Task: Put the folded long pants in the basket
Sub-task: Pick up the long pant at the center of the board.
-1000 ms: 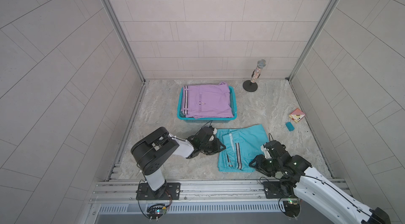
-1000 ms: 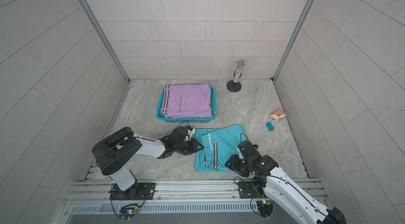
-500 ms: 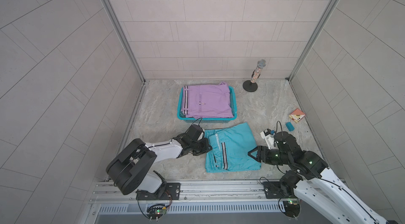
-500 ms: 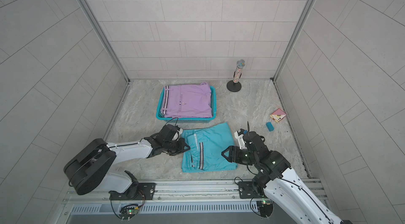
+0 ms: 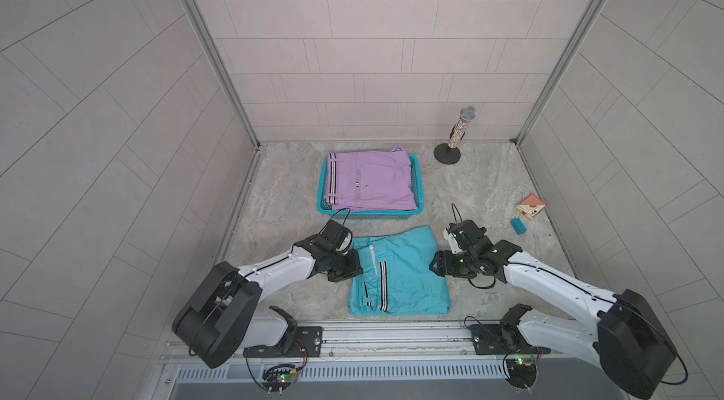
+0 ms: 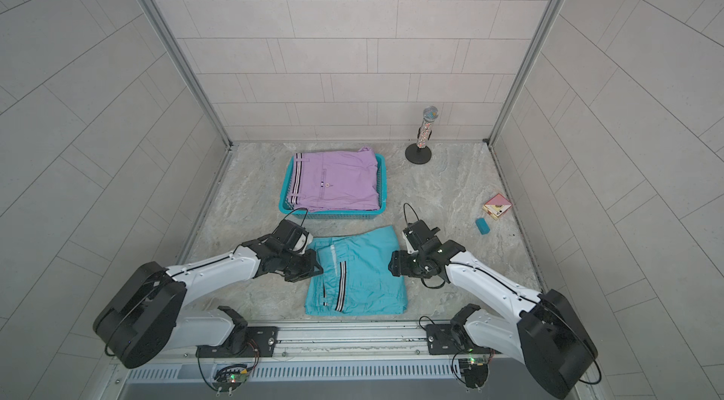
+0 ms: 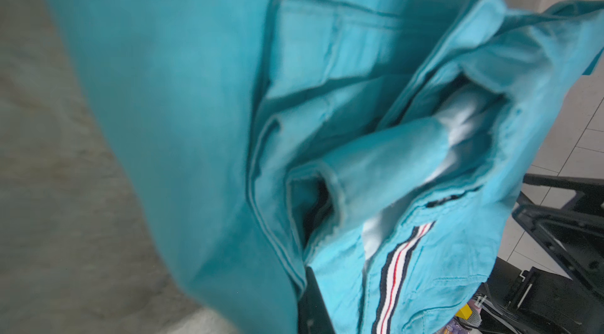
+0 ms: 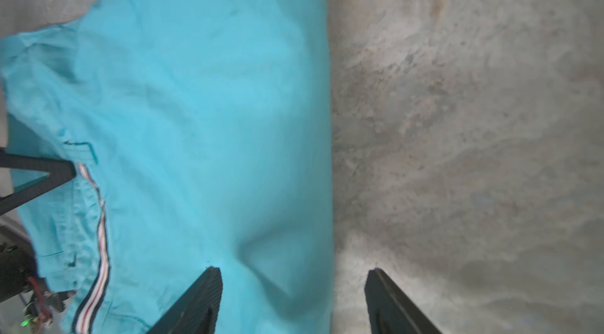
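Note:
The light blue folded long pants (image 5: 407, 272) (image 6: 368, 272) with striped trim lie on the stone floor, just in front of the basket. My left gripper (image 5: 356, 267) is shut on their left edge, and in the left wrist view the blue fabric (image 7: 179, 87) bunches around one dark finger (image 7: 310, 286). At their right edge my right gripper (image 8: 294, 271) (image 5: 434, 267) stands open, one finger over the cloth and one over bare floor. The teal basket (image 5: 370, 216) (image 6: 333, 215) holds lilac folded pants (image 5: 372, 182) on top.
A microphone on a round stand (image 5: 456, 135) is at the back right. A small teal block (image 5: 518, 226) and a pink card box (image 5: 531, 206) lie near the right wall. The metal rail (image 5: 391, 335) runs along the front edge.
The blue pants have slid left, with my left gripper holding their left edge. My right gripper has opened and moved from their near right corner up to the middle of the right edge.

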